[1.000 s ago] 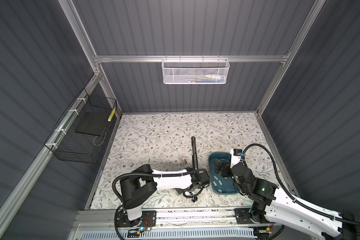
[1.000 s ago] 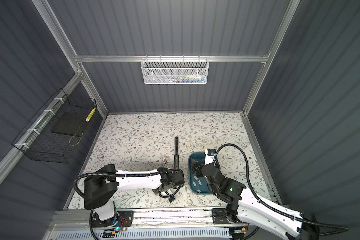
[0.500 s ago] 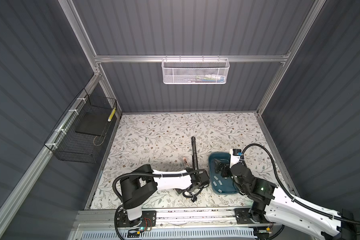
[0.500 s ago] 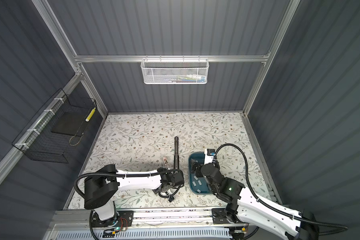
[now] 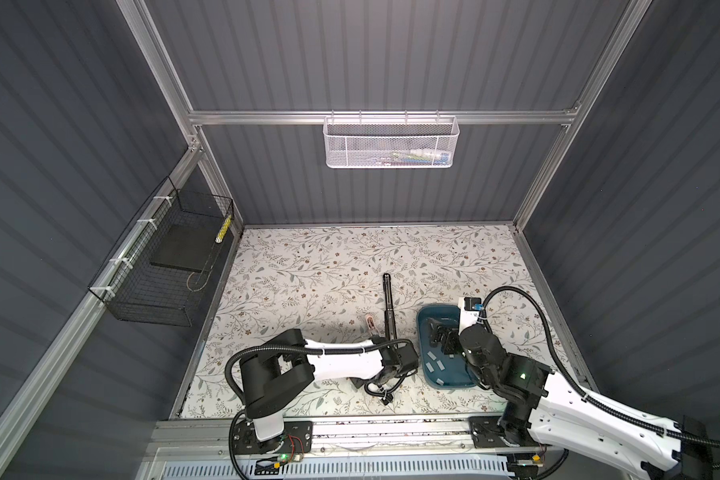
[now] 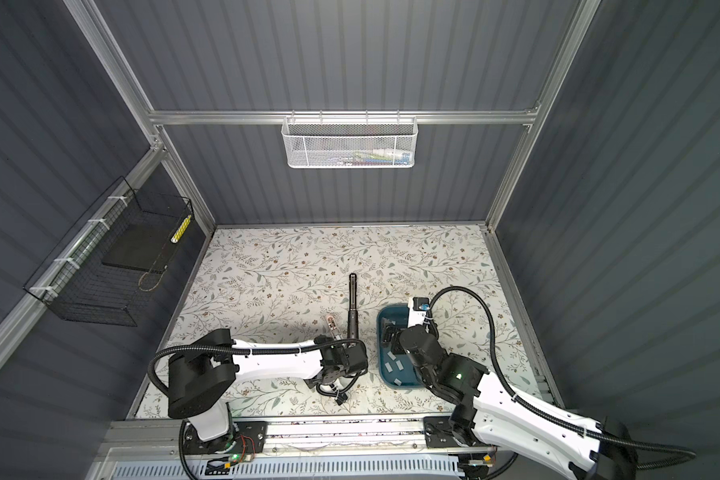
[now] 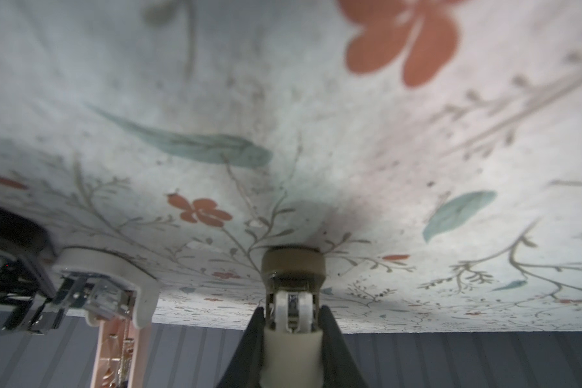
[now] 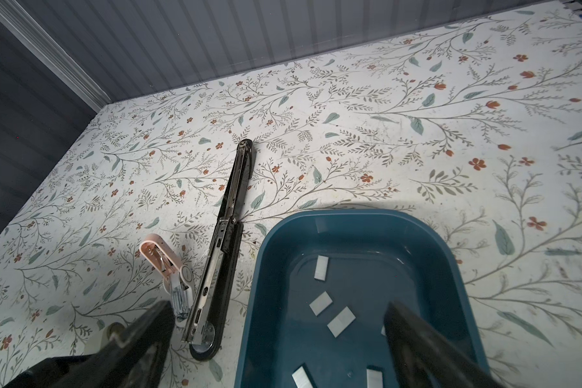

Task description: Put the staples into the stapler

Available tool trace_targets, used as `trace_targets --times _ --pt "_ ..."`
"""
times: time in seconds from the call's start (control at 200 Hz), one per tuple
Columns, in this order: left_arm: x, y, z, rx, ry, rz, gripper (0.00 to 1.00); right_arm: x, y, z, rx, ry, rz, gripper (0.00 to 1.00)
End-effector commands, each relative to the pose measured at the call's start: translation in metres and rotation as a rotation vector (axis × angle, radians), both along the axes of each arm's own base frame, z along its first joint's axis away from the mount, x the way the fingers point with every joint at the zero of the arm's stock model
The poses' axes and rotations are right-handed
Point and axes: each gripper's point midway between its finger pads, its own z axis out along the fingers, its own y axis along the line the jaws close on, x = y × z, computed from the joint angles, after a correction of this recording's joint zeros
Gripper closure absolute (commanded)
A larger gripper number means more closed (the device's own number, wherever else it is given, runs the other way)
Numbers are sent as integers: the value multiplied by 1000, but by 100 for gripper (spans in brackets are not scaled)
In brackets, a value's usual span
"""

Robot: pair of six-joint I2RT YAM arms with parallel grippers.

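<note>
Working the rig remotely, I have the left gripper [image 7: 291, 312] closed on a small cream item [image 7: 293, 265] with a tan end, set end-on against the floral bench [image 7: 316, 100]; I cannot tell what the item is. My right gripper [image 8: 278, 305] hangs with its jaws wide apart and empty, directly above a blue tray [image 8: 350, 215]. The staples [image 8: 321, 267] lie loose on the tray floor, beneath and just ahead of that gripper, none of them touched. Between the two grippers, just left of the right one, a long black stapler [image 8: 229, 215] lies opened out flat on the bench, its metal channel facing up. A pink stapler [image 8: 162, 258], also hinged open, lies close beside it on the side nearer the left gripper. Well beyond both grippers, a white mesh basket [image 5: 391, 143] hangs on the back wall and a black wire basket [image 5: 159, 266] on the left wall.
</note>
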Motion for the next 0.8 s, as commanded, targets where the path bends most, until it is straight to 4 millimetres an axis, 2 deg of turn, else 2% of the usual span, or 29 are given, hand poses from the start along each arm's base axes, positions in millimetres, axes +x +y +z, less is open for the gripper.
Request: trace_targets --times 0.0,0.14,0.34,0.42,0.435,0.54,0.61,0.685,0.795 --pt "-5 2 21 -50 14 -20 100 2 -5 10 0 -8 -25 1" --pt "-3 -22 58 -248 -16 34 100 2 -8 11 32 -18 -46 1" --pt "10 -62 138 -589 -87 210 100 0 -16 16 151 -35 -98 1" --pt "20 -77 172 -752 -113 320 100 -3 -15 18 148 -18 -76 1" --pt "23 -83 188 -811 -119 342 100 -4 -14 18 145 -16 -66 1" --pt "36 -104 245 -1115 -144 494 100 -7 -13 20 132 -18 -36 1" --pt "42 -108 278 -1321 -119 613 100 -8 -15 20 138 -27 -34 1" --pt "49 -111 297 -1494 -3 752 100 -9 -14 21 149 -36 -23 1" --pt "65 -105 296 -1653 84 929 100 -11 -11 21 162 -41 -4 1"
